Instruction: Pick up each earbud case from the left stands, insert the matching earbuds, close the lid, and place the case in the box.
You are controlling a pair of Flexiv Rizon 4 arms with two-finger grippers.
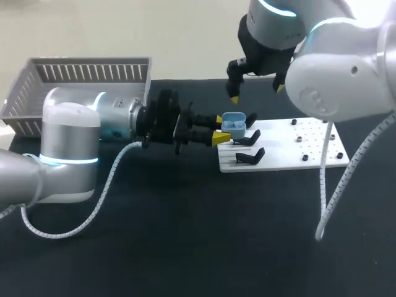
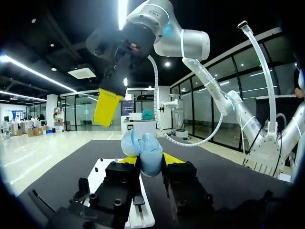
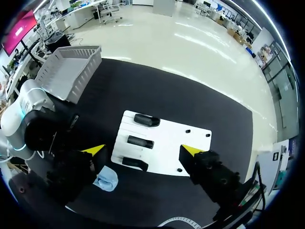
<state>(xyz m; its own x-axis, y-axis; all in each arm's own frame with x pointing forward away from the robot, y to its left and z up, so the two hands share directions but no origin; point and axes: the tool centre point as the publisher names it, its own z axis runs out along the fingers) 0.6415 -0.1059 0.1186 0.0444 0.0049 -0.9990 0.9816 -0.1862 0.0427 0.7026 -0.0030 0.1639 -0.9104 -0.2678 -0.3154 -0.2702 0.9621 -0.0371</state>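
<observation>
Currently, the left tool (image 1: pixel 220 129) is clamped on the open blue earbud case (image 1: pixel 233 122) at the edge of the white stand plate (image 1: pixel 281 147). The right tool (image 1: pixel 257 93) hangs above it, fingers apart.

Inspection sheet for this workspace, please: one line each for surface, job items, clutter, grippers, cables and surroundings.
Surface: black table carrying a white board.
Job's things: blue earbud case, lid open, held at the board's edge; three black stands, all empty; grey box at the table's far left.
Clutter: nothing seen.
Grippers: left gripper shut on the case; right gripper open, above it.
Cables: white coiled cable hangs from the right arm; second coiled cable loops below the left arm.
Surroundings: large lab with desks, screens and glass walls.
</observation>
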